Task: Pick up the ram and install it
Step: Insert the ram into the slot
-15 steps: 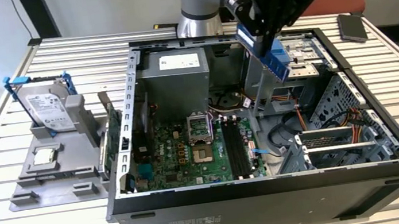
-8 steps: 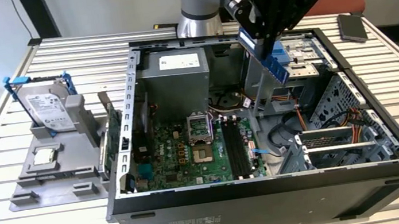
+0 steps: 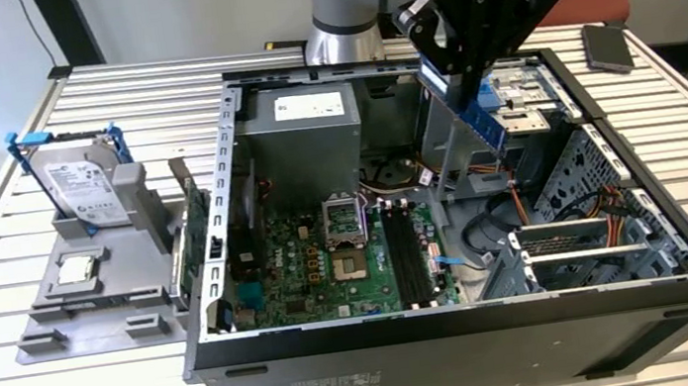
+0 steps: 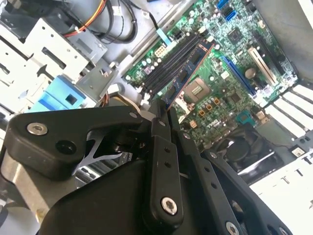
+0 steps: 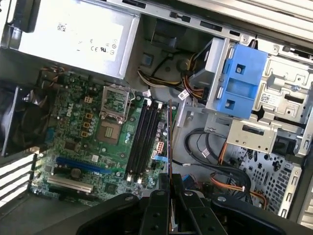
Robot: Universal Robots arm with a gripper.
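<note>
My gripper point(image 3: 455, 71) hangs above the open computer case point(image 3: 225, 199), shut on the ram point(image 3: 484, 115). The ram is a long dark-blue stick that slants down from the fingers, in the air over the case's back right part. In the first wrist view it shows edge-on, running out from between the black fingers point(image 4: 160, 147): the ram point(image 4: 191, 69) lies a little turned from the line of the black memory slots point(image 4: 168, 66), and the ram point(image 5: 169, 139) sits just beside the slots point(image 5: 143, 142) in the picture. On the motherboard point(image 3: 307, 268) the memory slots point(image 3: 406, 257) stand well below the stick.
A grey fixture point(image 3: 94, 321) at the exterior view's left holds a hard drive point(image 3: 87, 190) in a blue bracket, a small silver processor chip point(image 3: 75, 270) and an upright green card point(image 3: 197, 227). Inside the case are a power supply point(image 3: 306, 110), a processor socket point(image 3: 343, 219), cables and a blue drive cage point(image 5: 239, 81).
</note>
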